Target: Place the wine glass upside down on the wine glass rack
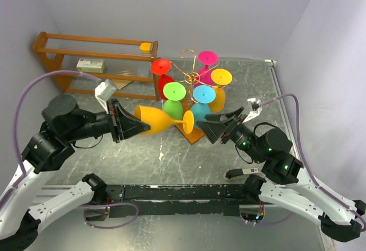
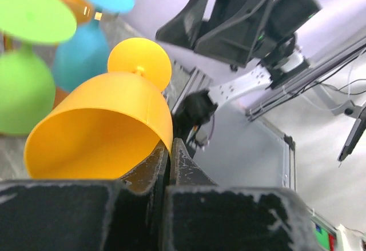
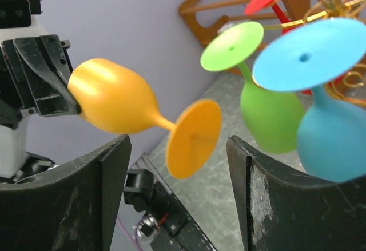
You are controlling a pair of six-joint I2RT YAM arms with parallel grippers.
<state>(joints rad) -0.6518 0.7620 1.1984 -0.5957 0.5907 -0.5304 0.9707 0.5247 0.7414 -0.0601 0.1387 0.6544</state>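
1. Currently, we hold the wine glass [image 1: 163,119] in the left claw [image 1: 132,126], which is pinched narrow on the bowl wall at the rim.
2. We carry the glass clear of the worktop [image 1: 171,159], lying nearly horizontal. The bowl mouth faces the left arm and the foot points toward the wine glass rack [image 1: 195,135].
3. We set the right claw [image 1: 210,122] wide open and empty, facing the foot. The foot is near its fingers [image 3: 108,165] but apart from them.
4. We judge that the rim grip is chosen to leave the stem and foot free. The right claw can then take the stem, or the foot can slide into a wire arm.
5. We judge that the horizontal pose is a half-way attitude. The glass must turn bowl-down to hang like the green glass [image 1: 173,99] and the blue glass [image 1: 201,103], which hang by their feet just behind it.
6. We cannot tell from these views which spiral arm is free.
7. We treat a thin-wall rim pinch as liable to slip, so any transfer calls for a firm stem grasp before release.
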